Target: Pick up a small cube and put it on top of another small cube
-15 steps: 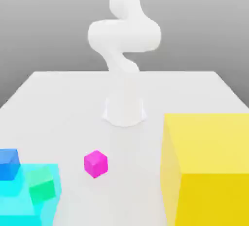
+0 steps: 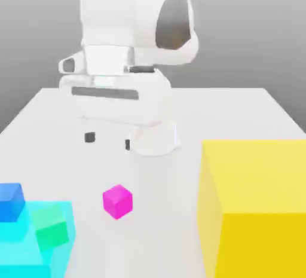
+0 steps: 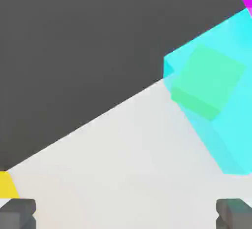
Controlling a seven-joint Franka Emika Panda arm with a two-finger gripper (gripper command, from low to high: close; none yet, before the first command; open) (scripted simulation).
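While the open, empty tool [image 2: 108, 141] is hovering above the white worktop [image 2: 155, 211], the magenta cube [image 2: 118, 201] is resting between the cyan block [image 2: 58, 254] near the exterior view's left edge and the yellow block [image 2: 254, 178], bare surface surrounding it.

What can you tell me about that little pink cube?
The small cube is bright magenta-pink, plain and glossy-looking, with a lighter top and darker sides. It sits on the pale table, turned so one upright edge faces the viewer, between the cyan block and the big yellow block, touching neither.
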